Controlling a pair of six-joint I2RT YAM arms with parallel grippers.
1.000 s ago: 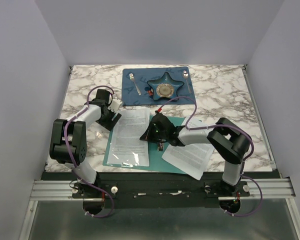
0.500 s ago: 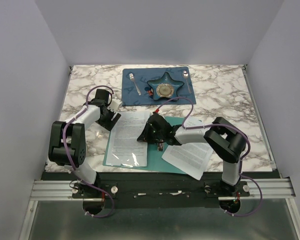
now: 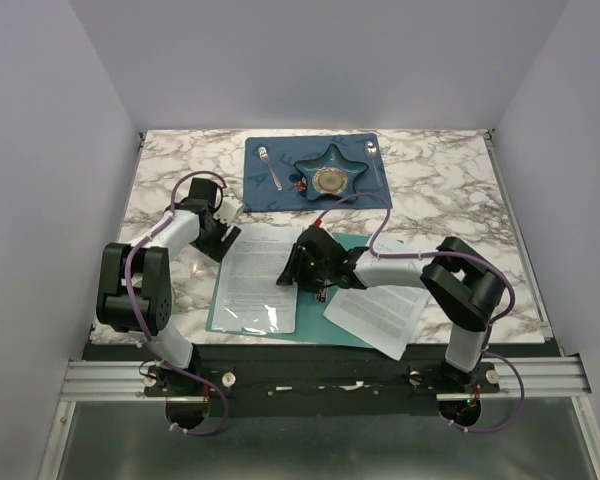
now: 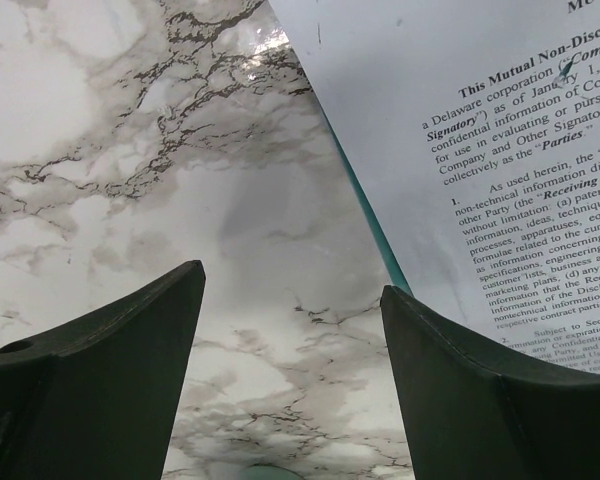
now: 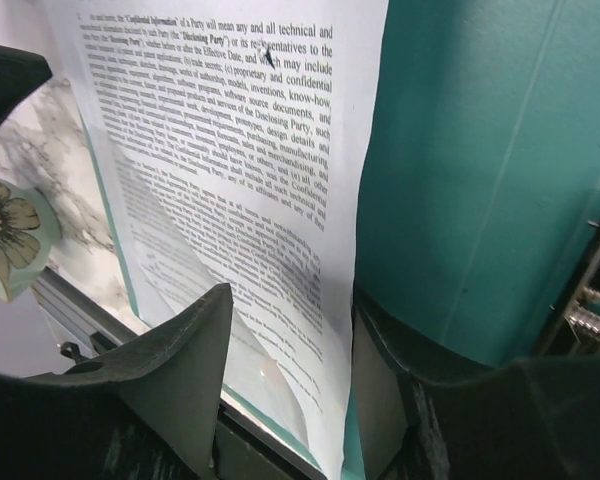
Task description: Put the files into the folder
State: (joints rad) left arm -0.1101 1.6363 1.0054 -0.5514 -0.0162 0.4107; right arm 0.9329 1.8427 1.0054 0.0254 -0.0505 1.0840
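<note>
The teal folder lies open near the table's front edge. One of the files, a printed sheet, rests on its left half. A second stack of files lies askew over its right side and onto the marble. My right gripper hovers low over the spine. In the right wrist view its jaws stand open, with the sheet's slightly curled right edge between them and bare folder to the right. My left gripper is open over marble, beside the sheet's top corner.
A dark blue placemat at the back holds a star dish, a fork and a spoon. A silver clip sits at the folder's spine. The metal rail runs along the near edge.
My right gripper has opened from shut and let go of the sheet, which now lies flatter on the folder's left half. The left arm has barely moved.
</note>
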